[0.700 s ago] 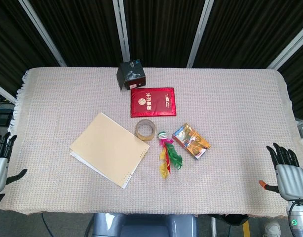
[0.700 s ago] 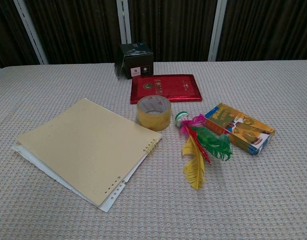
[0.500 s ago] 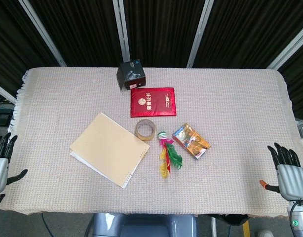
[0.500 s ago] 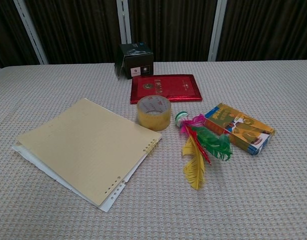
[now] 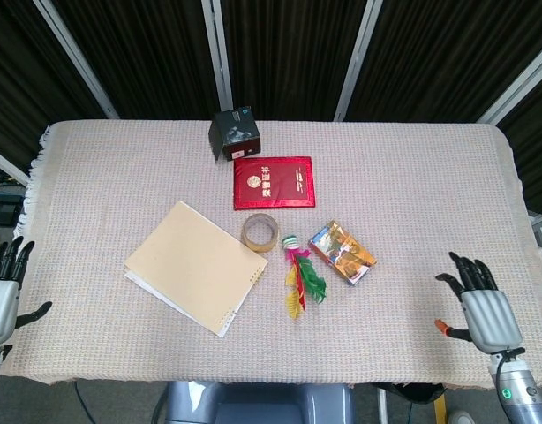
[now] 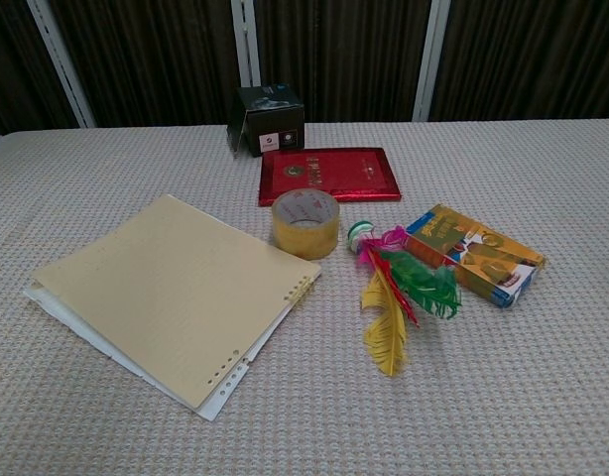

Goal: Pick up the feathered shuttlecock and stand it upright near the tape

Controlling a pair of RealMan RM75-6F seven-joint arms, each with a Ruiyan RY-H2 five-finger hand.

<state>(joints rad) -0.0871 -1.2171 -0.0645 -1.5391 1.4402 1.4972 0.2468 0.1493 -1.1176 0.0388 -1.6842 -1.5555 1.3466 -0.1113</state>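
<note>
The shuttlecock point(image 5: 300, 276) was seen flat at the tape's point(image 5: 259, 232) five o'clock; the right hand point(image 5: 485, 305) was held spread, empty. The loose feathers could be crushed, or the base tipped.

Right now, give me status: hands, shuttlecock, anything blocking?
Left hand and right hand open, both empty. Shuttlecock lying flat beside the tape, untouched. Colourful box close on its right.

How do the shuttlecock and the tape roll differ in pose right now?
The feathered shuttlecock lies flat on its side, feathers spread toward the robot; the tape roll rests on its flat side with its hole facing up. The shuttlecock is multicoloured, the tape yellowish. Both sit untouched on the tablecloth, close together.
</note>
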